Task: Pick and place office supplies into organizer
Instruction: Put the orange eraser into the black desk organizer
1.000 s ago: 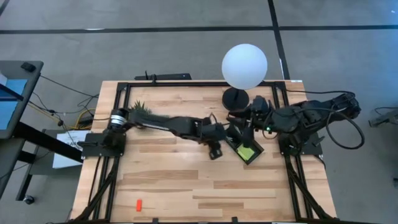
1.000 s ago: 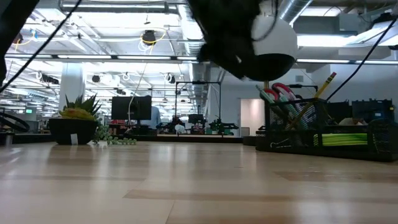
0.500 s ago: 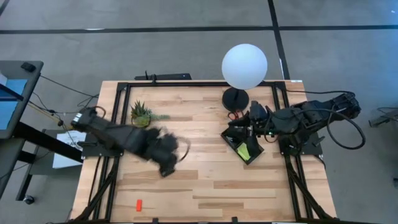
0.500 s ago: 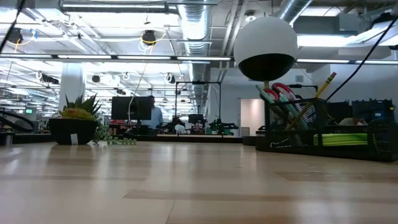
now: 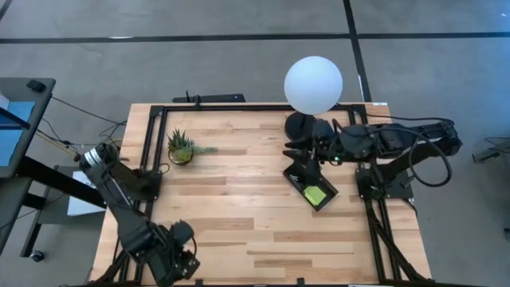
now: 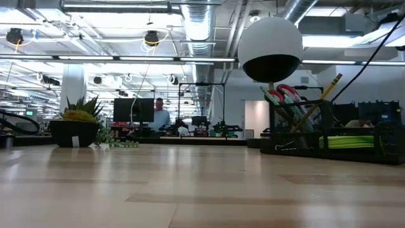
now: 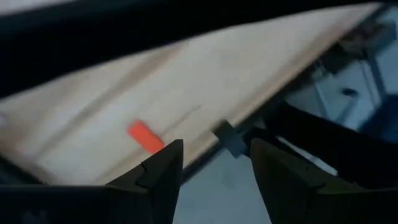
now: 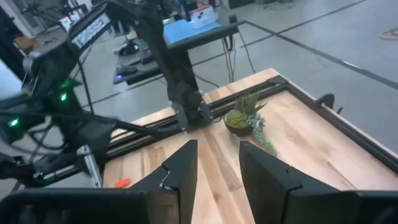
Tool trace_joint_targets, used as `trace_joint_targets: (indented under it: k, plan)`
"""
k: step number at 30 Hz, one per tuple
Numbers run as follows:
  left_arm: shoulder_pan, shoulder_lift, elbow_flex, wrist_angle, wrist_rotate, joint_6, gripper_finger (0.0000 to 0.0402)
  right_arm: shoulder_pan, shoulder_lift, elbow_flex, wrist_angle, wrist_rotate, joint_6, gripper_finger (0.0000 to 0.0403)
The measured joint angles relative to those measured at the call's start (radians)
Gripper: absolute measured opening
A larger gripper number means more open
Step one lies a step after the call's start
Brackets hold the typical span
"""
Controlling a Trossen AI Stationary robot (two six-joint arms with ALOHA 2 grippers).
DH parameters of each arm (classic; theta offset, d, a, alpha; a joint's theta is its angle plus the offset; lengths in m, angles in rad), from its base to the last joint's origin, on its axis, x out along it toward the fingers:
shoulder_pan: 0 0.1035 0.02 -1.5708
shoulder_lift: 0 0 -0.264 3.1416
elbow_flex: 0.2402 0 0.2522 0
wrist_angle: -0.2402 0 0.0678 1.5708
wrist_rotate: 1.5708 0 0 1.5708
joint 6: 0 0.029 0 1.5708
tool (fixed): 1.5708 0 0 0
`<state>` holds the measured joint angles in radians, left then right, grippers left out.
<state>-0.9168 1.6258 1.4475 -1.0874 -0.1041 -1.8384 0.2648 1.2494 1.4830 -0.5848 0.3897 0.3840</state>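
Observation:
The black organizer (image 5: 307, 177) sits on the table's right half and holds the lime-green pad (image 5: 315, 194). In the low view the organizer (image 6: 329, 136) also carries red-handled scissors (image 6: 285, 95) and a pencil (image 6: 332, 82) standing upright. My left gripper (image 5: 182, 257) is open at the near left corner, over the small red-orange piece (image 7: 144, 135). That piece lies flat on the wood just ahead of the left gripper (image 7: 214, 165) in the wrist view and is hidden in the high view. My right gripper (image 5: 303, 151) is open above the organizer's far end.
A spiky green potted plant (image 5: 182, 147) stands at the far left. The white globe lamp (image 5: 313, 84) and its round black base (image 5: 301, 123) stand just beyond the organizer. Black frame rails (image 5: 151, 143) run along the table's sides. A person (image 6: 161, 117) is far off in the room.
My left arm has swung fast from the table's middle beside the organizer across to the near left corner, ending over the red-orange piece. My right gripper has stayed about where it was, near the lamp base. The organizer has stayed where it was.

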Motion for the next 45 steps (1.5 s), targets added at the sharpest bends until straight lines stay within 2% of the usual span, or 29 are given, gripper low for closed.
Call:
trace_joint_targets:
  k: [2,7,10,17,19,23,32,45]
  plan:
    - [-0.012,0.0,-0.037,0.066,0.002,0.006,0.0184,-0.006,0.0,0.0,0.0,0.0,0.0,0.0113]
    - [-0.035,0.0,-0.09,0.071,-0.005,-0.056,0.0184,0.007,0.011,0.001,0.002,-0.003,0.015,0.0113]
    - [-0.042,0.002,-0.117,0.072,0.025,-0.07,0.0184,0.024,0.017,-0.001,-0.004,-0.007,0.016,0.0113]
    - [-0.047,0.066,-0.174,0.104,0.318,-0.082,0.0184,0.043,0.05,0.0,-0.003,-0.006,0.016,0.0113]
    - [-0.047,0.095,-0.176,0.131,0.353,-0.079,0.0184,0.043,0.05,0.0,-0.005,-0.006,0.016,0.0113]
    - [-0.045,0.133,-0.17,0.147,0.353,-0.08,0.0184,0.043,0.062,0.0,-0.005,0.0,0.019,0.0113]
    - [-0.045,0.197,-0.176,0.154,0.266,-0.112,0.0184,0.041,0.067,0.0,0.003,0.001,0.018,0.0113]
    - [-0.042,0.281,-0.174,0.183,0.237,-0.111,0.0184,0.041,0.067,0.0,0.012,0.001,0.017,0.0113]
